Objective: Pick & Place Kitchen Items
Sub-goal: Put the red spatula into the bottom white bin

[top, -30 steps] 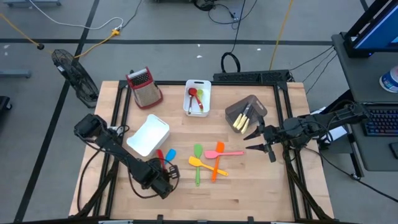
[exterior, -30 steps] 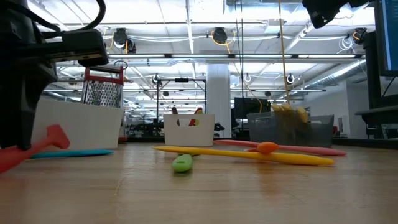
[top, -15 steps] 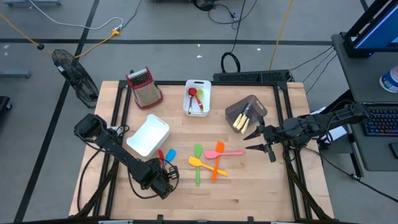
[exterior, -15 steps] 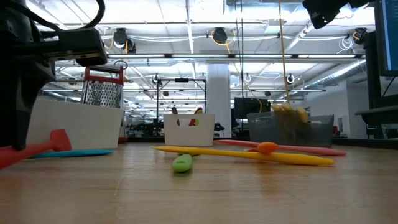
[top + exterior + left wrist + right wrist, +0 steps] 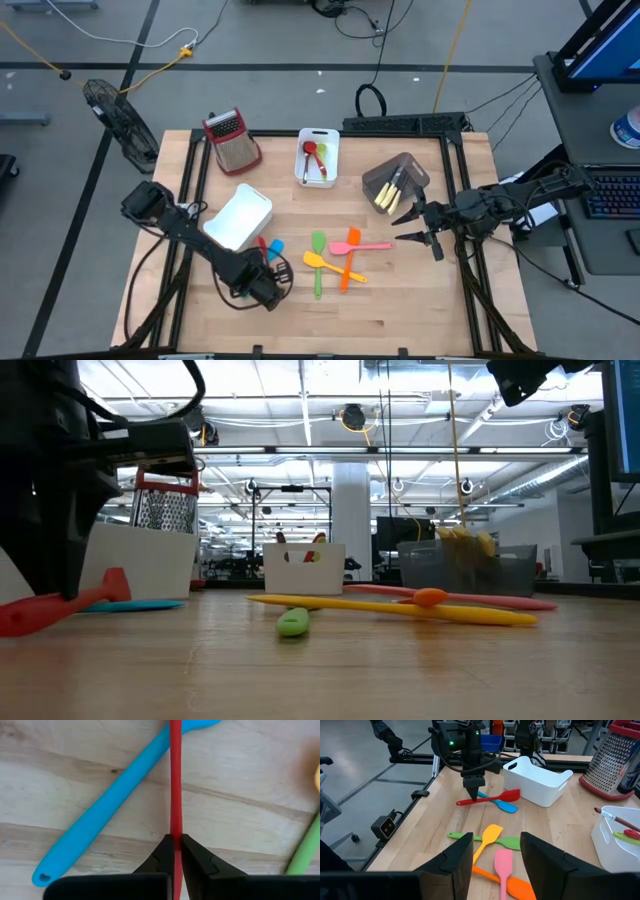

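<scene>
Progress stands at roughly the midpoint, by my reading. Nearest my front edge of the table, the left gripper [image 5: 268,283] is clamped tight on the handle of the red spatula [image 5: 175,785], fingers [image 5: 161,857] pinching it from both sides. The red blade [image 5: 112,582] sits just off the wood in the low view, handle end tilted down, so I judge a lift is under way. The blue spatula [image 5: 107,805] lies flat, crossing under the red one.

Left arm reaches in low from the left edge, wrist pointing nearly straight down over the pair.

At mid-table I count a loose cluster not yet sorted: a green spatula [image 5: 318,262], a yellow one [image 5: 314,259], an orange one [image 5: 346,258] and a pink one [image 5: 367,245], overlapping.

The right gripper [image 5: 415,226] hangs above the table's right side, jaws apart and empty, aimed at that cluster.

Farther back, the near white bin [image 5: 240,215] holds nothing I can see; the far white bin [image 5: 330,140] already has red and green items; the grey bin [image 5: 375,178] holds cream ones. The grater [image 5: 232,139] stands at the far left.
</scene>
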